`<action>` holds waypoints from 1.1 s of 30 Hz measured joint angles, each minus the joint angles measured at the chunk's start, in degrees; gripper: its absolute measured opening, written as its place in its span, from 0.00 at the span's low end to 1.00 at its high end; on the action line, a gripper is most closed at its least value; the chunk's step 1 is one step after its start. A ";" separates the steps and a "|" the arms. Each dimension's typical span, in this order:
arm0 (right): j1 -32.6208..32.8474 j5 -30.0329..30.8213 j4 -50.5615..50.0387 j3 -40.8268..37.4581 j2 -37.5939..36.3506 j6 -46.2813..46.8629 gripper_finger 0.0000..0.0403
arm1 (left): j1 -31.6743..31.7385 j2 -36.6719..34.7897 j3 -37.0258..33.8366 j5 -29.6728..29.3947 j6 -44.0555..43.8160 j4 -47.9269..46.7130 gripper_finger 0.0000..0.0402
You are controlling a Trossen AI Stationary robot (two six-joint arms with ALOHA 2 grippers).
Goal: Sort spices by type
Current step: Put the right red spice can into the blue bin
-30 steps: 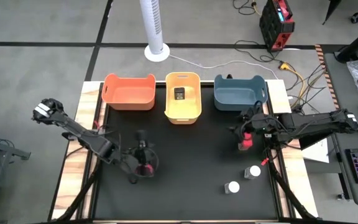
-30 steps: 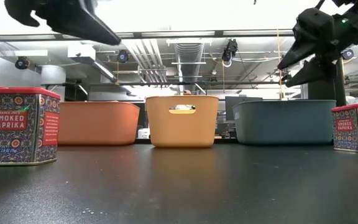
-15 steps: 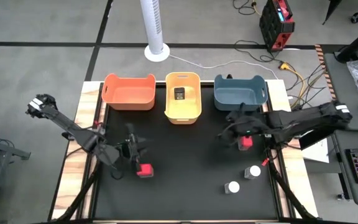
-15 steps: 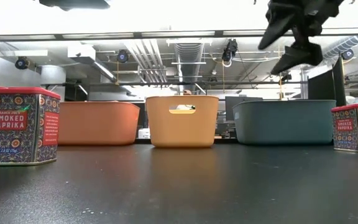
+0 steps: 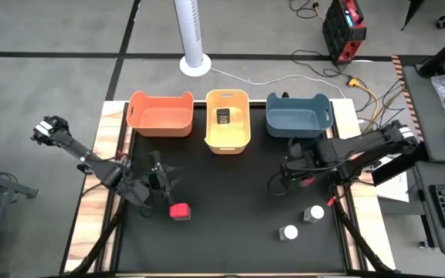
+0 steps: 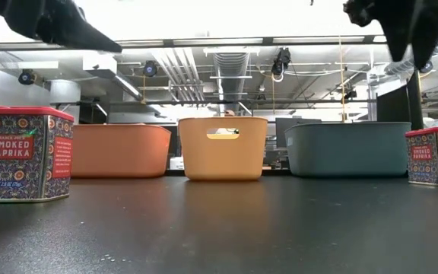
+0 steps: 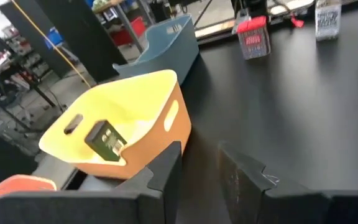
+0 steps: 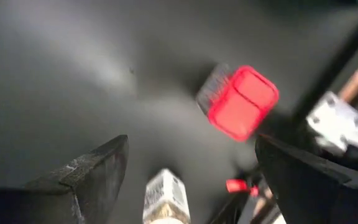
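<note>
So the left claw (image 5: 163,179), nearly closed and empty, hovers by one paprika tin (image 5: 179,211) while the wide-open right claw (image 5: 278,184) needs to drop onto the other paprika tin (image 8: 241,101).

**Readable text: one spice tin**

In the low view the red-lidded tin (image 6: 23,154) at the left edge of the table reads "SMOKED PARAPRIKA"-style lettering clearly as "SMOKED PAPRIKA", white on a red panel, with a smaller line above it that looks like "TRADER JOE'S". Fine print under the panel is too small to read. The matching tin (image 6: 434,156) at the right edge shows a red panel with print that cannot be made out. Labels on the other containers are illegible.
</note>
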 joint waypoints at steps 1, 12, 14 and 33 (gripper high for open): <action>-0.01 -0.44 -1.07 -0.28 -0.80 1.17 0.84 | 0.00 0.13 -0.16 -0.16 -0.12 -0.06 0.21; -4.41 -1.43 -1.46 -10.60 -12.01 9.37 0.85 | -0.92 -0.14 2.60 -0.92 1.38 -1.91 0.21; -5.09 -1.56 0.83 -13.15 -13.72 9.99 0.86 | -1.09 -0.16 2.97 -0.98 2.59 -1.71 0.21; -10.77 -2.66 12.31 -24.97 -12.64 6.56 0.87 | -1.14 -0.36 3.45 -5.06 8.74 -1.86 0.21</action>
